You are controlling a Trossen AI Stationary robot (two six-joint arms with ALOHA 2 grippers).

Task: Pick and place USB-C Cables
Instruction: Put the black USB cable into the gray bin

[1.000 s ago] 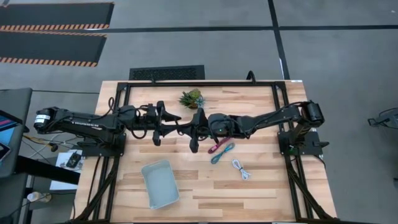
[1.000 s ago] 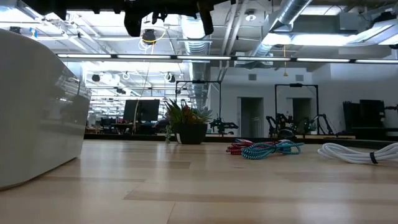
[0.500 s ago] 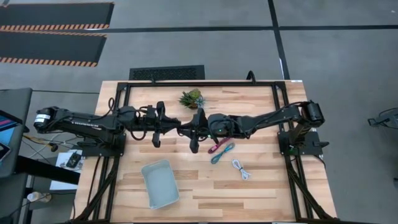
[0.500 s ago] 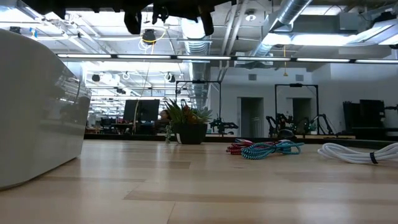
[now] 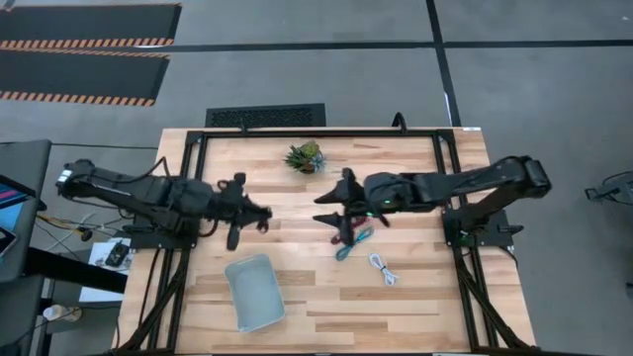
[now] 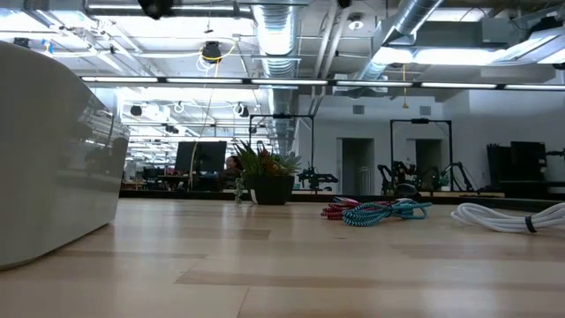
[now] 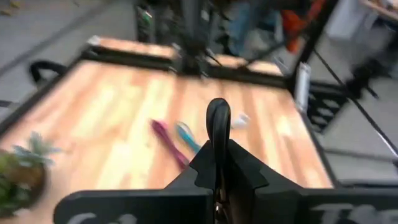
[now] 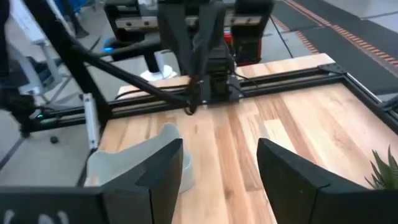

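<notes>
Three USB-C cables lie on the table right of centre: magenta (image 5: pixel 346 235), teal (image 5: pixel 354 243) and white (image 5: pixel 383 267). In the low view the magenta (image 6: pixel 335 210), teal (image 6: pixel 386 212) and white (image 6: pixel 508 216) cables rest flat on the wood. My right gripper (image 5: pixel 332 214) hangs open high above the magenta cable's far-left end, with nothing between its fingers (image 8: pixel 217 180). My left gripper (image 5: pixel 265 213) is shut on a thin black cable, left of centre and above the table, beyond the tray's far edge.
A pale grey tray (image 5: pixel 254 290) stands near the front, left of centre, and looms at the left of the low view (image 6: pixel 53 150). A small potted plant (image 5: pixel 305 156) stands at the far middle. A black frame (image 5: pixel 316 132) borders the table.
The two grippers, which met nose to nose over the table's middle, have drawn apart. My left gripper has gone toward the left edge. My right gripper has gone toward the right edge, over the magenta cable, and its fingers now stand apart. The cables have not moved.
</notes>
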